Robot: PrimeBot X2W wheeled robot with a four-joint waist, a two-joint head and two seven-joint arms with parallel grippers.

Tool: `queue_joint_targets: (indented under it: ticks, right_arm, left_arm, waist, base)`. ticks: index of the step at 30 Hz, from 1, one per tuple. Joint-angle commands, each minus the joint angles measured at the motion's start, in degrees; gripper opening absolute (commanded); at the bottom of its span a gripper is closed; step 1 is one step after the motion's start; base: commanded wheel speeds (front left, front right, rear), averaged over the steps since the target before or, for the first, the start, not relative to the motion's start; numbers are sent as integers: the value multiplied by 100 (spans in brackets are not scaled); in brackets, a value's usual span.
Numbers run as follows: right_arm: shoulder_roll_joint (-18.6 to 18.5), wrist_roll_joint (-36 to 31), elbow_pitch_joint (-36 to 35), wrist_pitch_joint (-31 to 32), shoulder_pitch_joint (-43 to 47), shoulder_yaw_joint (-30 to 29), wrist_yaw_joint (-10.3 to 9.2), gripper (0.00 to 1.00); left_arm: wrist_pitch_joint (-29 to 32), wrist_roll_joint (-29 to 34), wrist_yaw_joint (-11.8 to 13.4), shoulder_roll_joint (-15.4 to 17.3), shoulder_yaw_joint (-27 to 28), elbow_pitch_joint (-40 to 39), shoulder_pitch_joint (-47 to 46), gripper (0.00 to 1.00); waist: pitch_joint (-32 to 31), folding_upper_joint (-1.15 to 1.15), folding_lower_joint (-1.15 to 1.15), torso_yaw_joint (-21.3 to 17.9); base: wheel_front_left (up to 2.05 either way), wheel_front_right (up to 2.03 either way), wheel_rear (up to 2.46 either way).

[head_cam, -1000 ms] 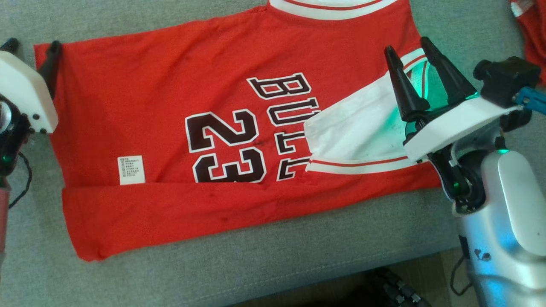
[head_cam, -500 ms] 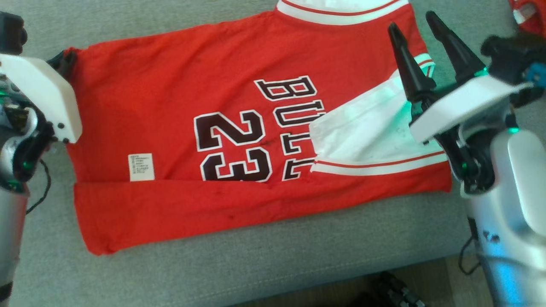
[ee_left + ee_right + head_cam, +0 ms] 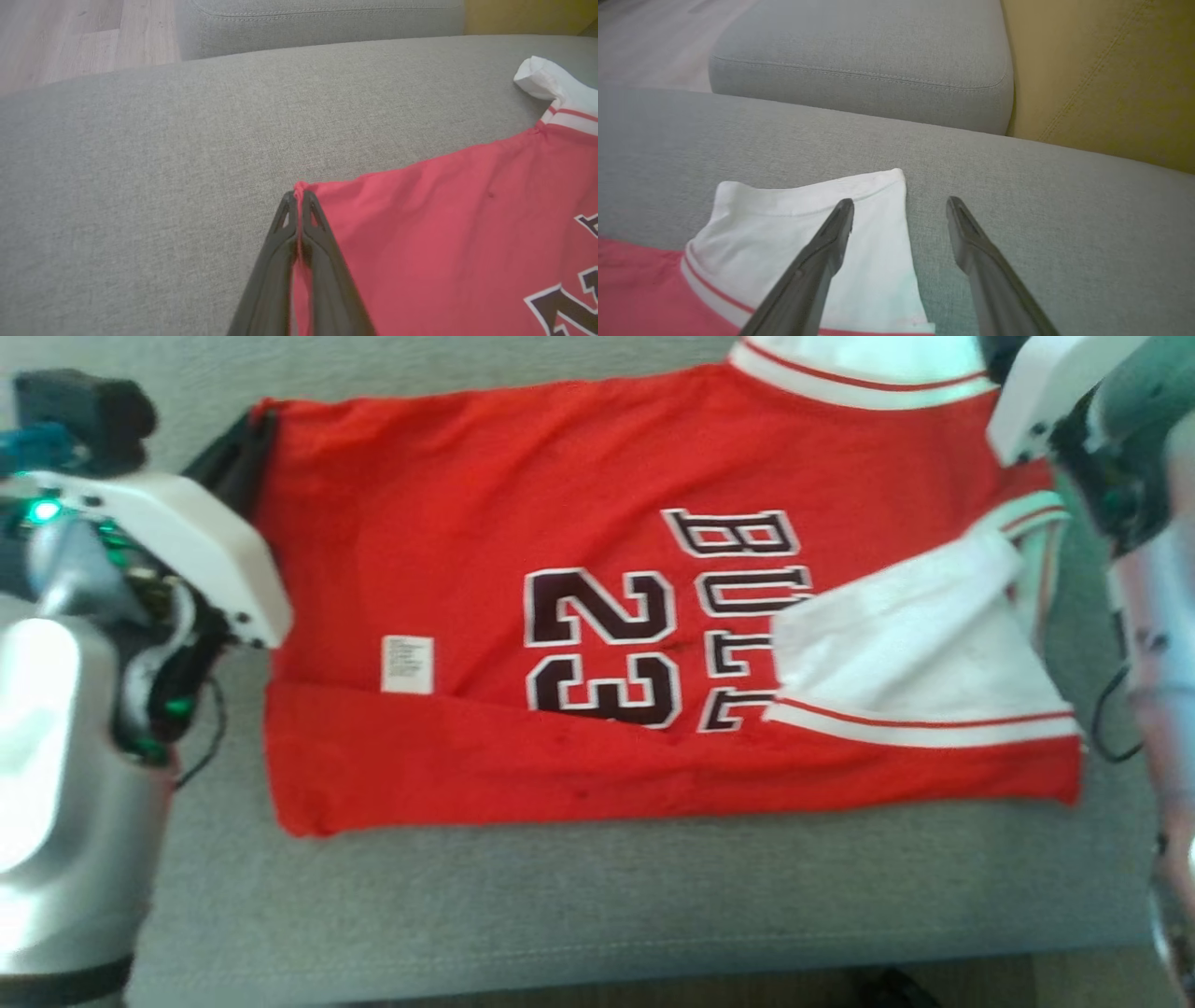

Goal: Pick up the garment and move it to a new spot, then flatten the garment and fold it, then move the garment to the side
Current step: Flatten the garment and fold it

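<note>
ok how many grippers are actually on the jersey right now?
1. The left gripper is shut on the jersey at its far left corner; the right gripper stands open above its white shoulder end, not gripping.

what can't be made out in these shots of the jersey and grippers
Head view: the white tag on the jersey is too small and blurred to read.
Head view: a folded white panel covers part of the lettering.
Head view: the top edge cuts off the white trim.
Left wrist view: the shut left gripper hides how much cloth it pinches.
Right wrist view: unclear whether the open right gripper touches the jersey.
</note>
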Motion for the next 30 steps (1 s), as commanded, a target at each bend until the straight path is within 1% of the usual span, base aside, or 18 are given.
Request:
queue_joint_targets:
  ticks: [1, 4, 9, 15, 20, 22, 23, 24, 26, 28, 29, 30]
  right_arm:
    - [-42, -75, 56, 53, -207, 31, -5, 100]
    - [-25, -141, 603, 176, -522, -25, -5, 100]
    - [-78, -362, 1317, 252, -1004, -114, -5, 100]
    - [-87, -621, 1937, 407, -1463, -105, -5, 100]
    - [-84, -675, 2348, 798, -1714, 78, -5, 99]
    - [-84, -637, 2451, 911, -1766, 175, -5, 75]
    - [-92, -606, 2505, 961, -1781, 224, -5, 61]
    - [-101, -566, 2557, 1004, -1794, 259, -5, 49]
    - [-115, -481, 2625, 1018, -1833, 286, -5, 38]
    - [-117, -409, 2661, 948, -1869, 283, -5, 20]
    - [-117, -409, 2661, 948, -1869, 283, -5, 20]
    - [-113, -379, 2671, 886, -1876, 289, -5, 0]
  left_arm:
    - [-111, 31, -36, 112, 148, -119, -190, 0]
    - [-284, 39, -71, -58, 42, 22, -324, 0]
    - [-493, 62, -144, -244, -102, 230, -556, 0]
    - [-714, 71, -207, -362, -178, 487, -782, 0]
    - [-815, 54, -251, -404, -221, 688, -886, 0]
    - [-848, 45, -268, -412, -234, 761, -921, 0]
    - [-864, 39, -278, -417, -241, 797, -940, 0]
    - [-880, 34, -285, -422, -247, 831, -957, 0]
    - [-902, 26, -293, -426, -253, 882, -1000, 0]
    - [-926, 24, -297, -425, -256, 919, -1045, 0]
    - [-926, 24, -297, -425, -256, 919, -1045, 0]
    - [-939, 23, -299, -422, -256, 936, -1065, 0]
  waist:
    - [65, 0, 0, 223]
    - [137, 0, 0, 375]
    - [288, 0, 0, 560]
    - [403, 0, 0, 673]
    - [411, 0, 0, 698]
    - [398, 0, 0, 703]
    - [390, 0, 0, 709]
    - [382, 0, 0, 713]
    - [386, 0, 0, 711]
    - [397, 0, 0, 696]
    - [397, 0, 0, 696]
    - [399, 0, 0, 684]
  base:
    - [0, 0, 0]
    - [0, 0, 0]
    - [0, 0, 0]
    - [0, 0, 0]
    - [0, 0, 0]
    - [0, 0, 0]
    - [0, 0, 0]
    - [0, 0, 0]
    - [0, 0, 0]
    - [0, 0, 0]
    - [0, 0, 0]
    - [0, 0, 0]
